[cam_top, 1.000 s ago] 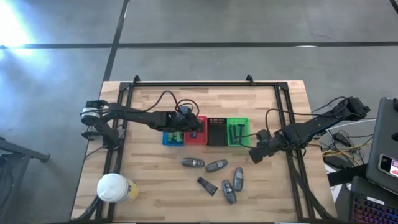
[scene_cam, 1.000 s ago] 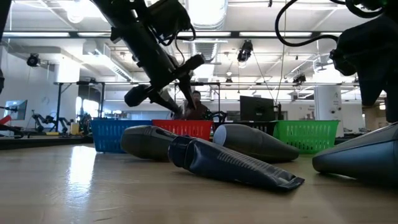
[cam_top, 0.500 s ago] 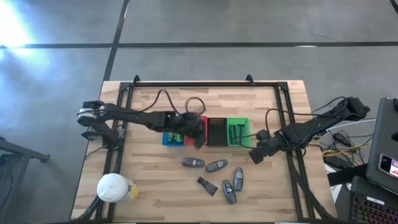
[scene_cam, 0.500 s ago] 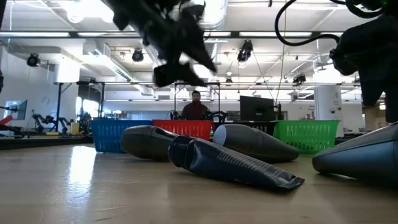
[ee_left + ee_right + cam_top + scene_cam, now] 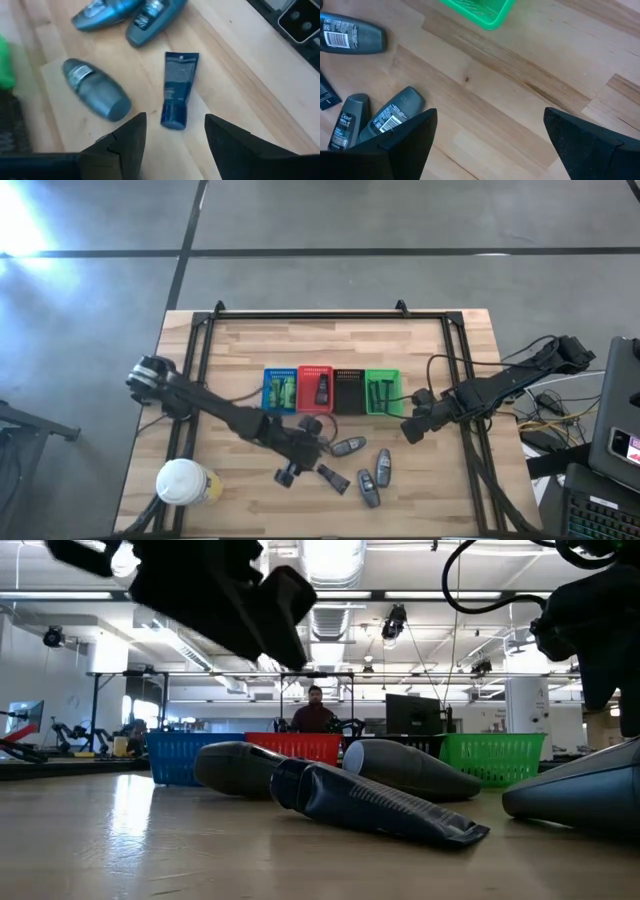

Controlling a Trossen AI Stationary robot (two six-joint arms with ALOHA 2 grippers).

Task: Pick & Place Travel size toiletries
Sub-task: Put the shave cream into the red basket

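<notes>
The left pincer (image 5: 172,140) hangs with its fingers apart and empty just above the dark blue tube (image 5: 177,89) on the bench (image 5: 230,360), near the grey oval bottles (image 5: 372,472). The right pincer (image 5: 487,145) waits wide and empty beside the green basket (image 5: 383,392), which ends the row of blue (image 5: 280,391), red (image 5: 315,388) and black (image 5: 348,390) baskets.

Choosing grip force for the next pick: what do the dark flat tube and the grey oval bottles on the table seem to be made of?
The dark flat tube looks like soft, matte plastic: it has a crimped flat end and printed text. The grey oval bottles look like hard, smooth plastic with a slight sheen, rounded bodies and stuck-on labels. Wall stiffness can't be judged by sight.
</notes>
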